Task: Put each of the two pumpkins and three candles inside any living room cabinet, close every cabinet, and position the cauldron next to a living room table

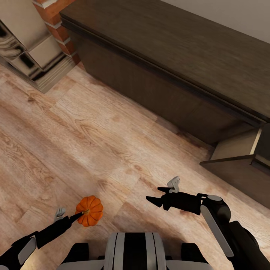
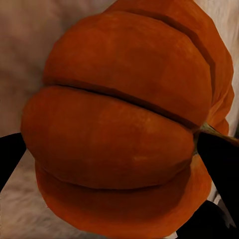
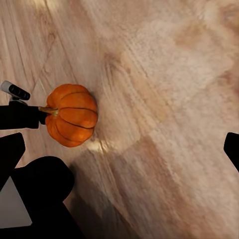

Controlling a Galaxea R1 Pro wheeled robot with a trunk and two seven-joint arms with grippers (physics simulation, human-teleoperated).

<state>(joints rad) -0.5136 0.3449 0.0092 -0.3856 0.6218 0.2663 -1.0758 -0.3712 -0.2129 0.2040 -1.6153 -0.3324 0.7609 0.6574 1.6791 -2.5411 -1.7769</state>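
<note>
1. Pumpkin point(image 1: 90, 210): bright orange skin, smooth and faintly satin, cut by dark ribbed grooves; the left wrist view point(image 2: 124, 134) shows soft sheen on each lobe.
2. Floor point(image 1: 93, 142): pale wood planks with visible brown grain and knots, low sheen.
3. Cabinet point(image 1: 180, 63), at 1 o'clock in the head view: dark-brown wood, matt, fine streaked grain on top and front.
4. Open drawer point(image 1: 240, 150), at 3 o'clock: pale light-wood interior, matt.
5. Brick column point(image 1: 56, 22), at 11 o'clock: rough red brick with pale mortar.
6. Panel point(image 1: 22, 48) beside it: matt, beige stone-like look.
7. Left gripper point(image 1: 77, 215) and right gripper point(image 1: 154, 195): matt black, plastic-like fingers.
</note>
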